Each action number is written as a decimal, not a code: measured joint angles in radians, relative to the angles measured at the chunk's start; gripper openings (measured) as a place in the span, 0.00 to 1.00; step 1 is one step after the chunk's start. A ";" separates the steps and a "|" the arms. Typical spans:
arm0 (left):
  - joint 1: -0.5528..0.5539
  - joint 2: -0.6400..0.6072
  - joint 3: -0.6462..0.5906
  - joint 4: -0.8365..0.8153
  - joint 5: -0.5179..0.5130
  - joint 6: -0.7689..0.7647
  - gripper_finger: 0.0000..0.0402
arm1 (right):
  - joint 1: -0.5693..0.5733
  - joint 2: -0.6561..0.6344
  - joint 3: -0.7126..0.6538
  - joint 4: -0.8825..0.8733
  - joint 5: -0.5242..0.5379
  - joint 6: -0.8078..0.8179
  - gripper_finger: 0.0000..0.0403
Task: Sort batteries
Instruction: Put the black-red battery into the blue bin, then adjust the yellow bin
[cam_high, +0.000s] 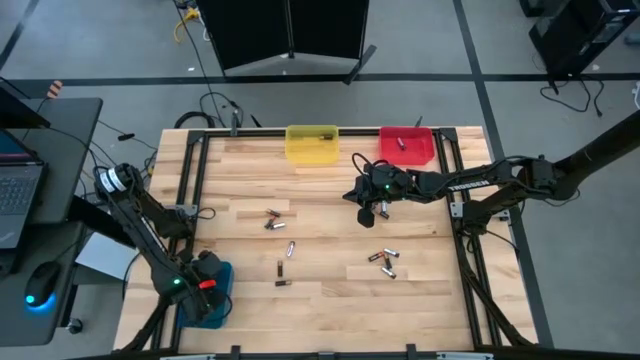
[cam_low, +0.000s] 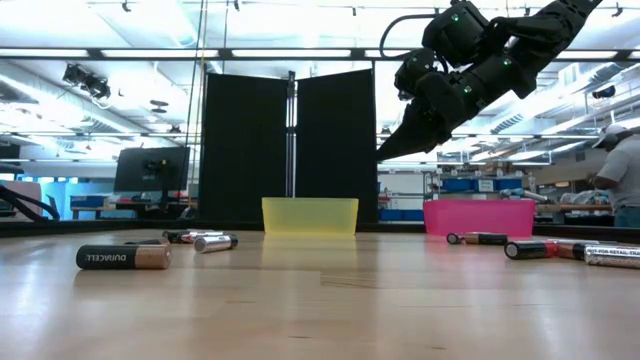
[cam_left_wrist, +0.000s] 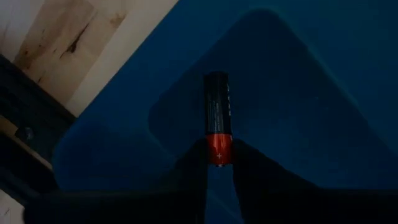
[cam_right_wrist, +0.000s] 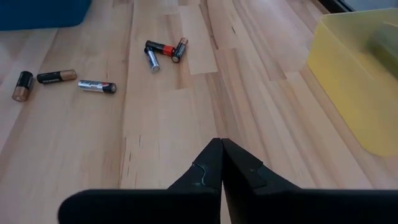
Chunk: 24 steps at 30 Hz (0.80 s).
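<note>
My left gripper (cam_high: 204, 286) hangs pointing down over the blue bin (cam_high: 215, 300) at the table's near left corner. A black battery with a red end (cam_left_wrist: 217, 124) sits between its fingertips. My right gripper (cam_right_wrist: 222, 152) is shut on nothing and hovers above the table's right middle (cam_high: 366, 208), slanting down. Several loose batteries lie on their sides on the wood: a cluster at the centre (cam_high: 274, 219), singles nearer the front (cam_high: 281, 267), and a group at the right (cam_high: 383, 262). The low view shows them too (cam_low: 125, 257). My left gripper has the battery's red end (cam_left_wrist: 219, 149) between its two fingertips (cam_left_wrist: 186, 171), pinched across its width. The fingers come from above, pointing down. The black body reaches out past the fingertips over the blue bin's floor. Whether it touches that floor I cannot tell.
A yellow bin (cam_high: 312, 143) and a red bin (cam_high: 407, 146) stand at the far edge, each with something small inside. A dark frame (cam_high: 196, 170) runs round the tabletop. Bare wood lies between the battery groups.
</note>
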 joint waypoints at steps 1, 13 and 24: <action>0.002 0.000 0.000 0.000 0.000 0.000 0.21 | 0.000 0.000 0.000 0.000 0.000 0.000 0.05; 0.017 0.000 0.014 -0.013 0.103 0.033 0.37 | 0.000 0.000 0.000 0.000 0.000 -0.001 0.04; 0.017 -0.078 0.136 -0.245 -0.105 -0.018 0.02 | 0.000 0.000 0.000 0.000 0.001 -0.018 0.03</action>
